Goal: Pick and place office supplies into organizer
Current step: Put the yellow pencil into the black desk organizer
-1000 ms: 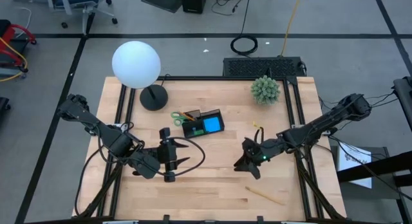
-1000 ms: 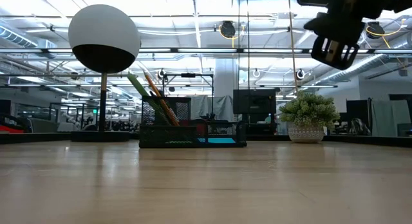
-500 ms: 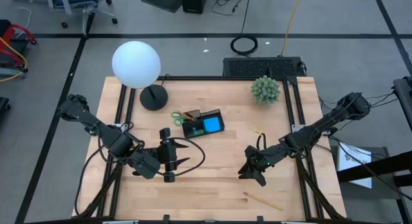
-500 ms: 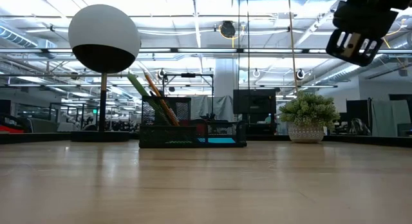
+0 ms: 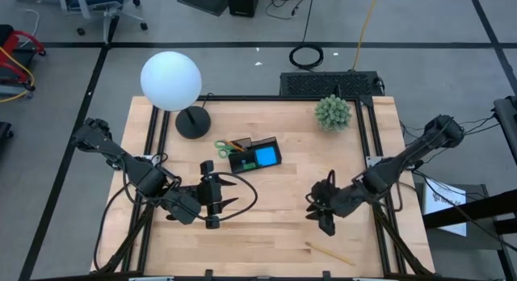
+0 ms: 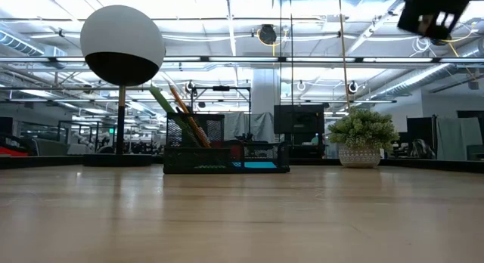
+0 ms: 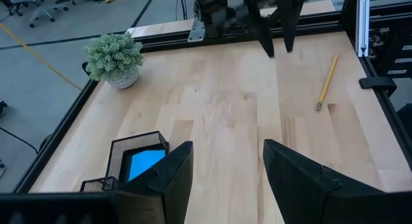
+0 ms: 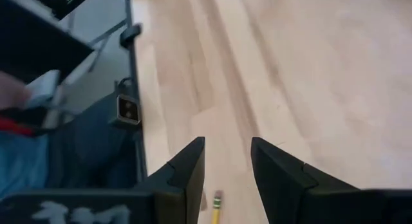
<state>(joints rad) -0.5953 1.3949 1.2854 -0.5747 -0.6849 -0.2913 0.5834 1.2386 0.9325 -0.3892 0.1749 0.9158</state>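
The black mesh organizer stands mid-table. It holds the blue sticky pad, the green-handled scissors and pencils leaning upright. One yellow pencil lies flat near the table's near edge and also shows in the left wrist view. My right gripper hovers open above the table, just far of that pencil, whose eraser end shows between its fingers. My left gripper waits open, near-left of the organizer.
A white globe lamp on a black round base stands at the far left. A green spiky plant sits at the far right. Bare wood lies between the two grippers. Black frame rails run along the table's sides.
My right gripper has risen and moved toward the table's near edge, nearer the lying pencil, turning as it went. In the low view it climbs almost out of the picture's top. The left arm and the organizer have stayed put; the pencil has shifted slightly toward the table's near edge.
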